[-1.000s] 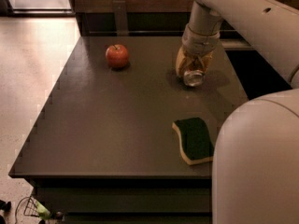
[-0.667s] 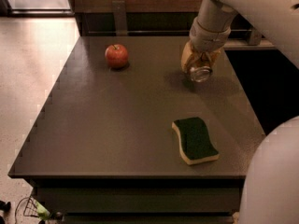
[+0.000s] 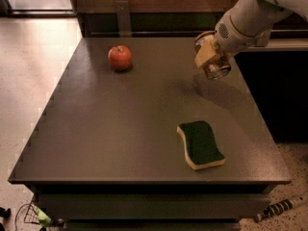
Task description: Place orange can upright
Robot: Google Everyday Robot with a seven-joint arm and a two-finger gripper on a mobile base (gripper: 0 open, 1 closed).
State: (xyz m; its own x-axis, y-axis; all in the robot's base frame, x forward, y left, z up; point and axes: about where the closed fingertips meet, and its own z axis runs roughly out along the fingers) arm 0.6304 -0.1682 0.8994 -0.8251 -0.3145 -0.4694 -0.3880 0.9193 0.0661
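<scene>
My gripper (image 3: 211,60) is above the far right part of the dark table (image 3: 120,129), shut on the orange can (image 3: 217,69). The can is held off the tabletop and tilted, with its silver end facing down and toward the camera; most of its body is hidden between the tan fingers (image 3: 204,57). Its shadow falls on the table just below and to the left.
A red apple (image 3: 120,57) sits at the far left of the table. A green and yellow sponge (image 3: 200,144) lies near the front right. The table's right edge drops off beside a dark cabinet. A striped object (image 3: 281,207) lies on the floor at the lower right.
The gripper has lifted the can off the tabletop and the arm has swung up and to the right. The apple and sponge have not moved.
</scene>
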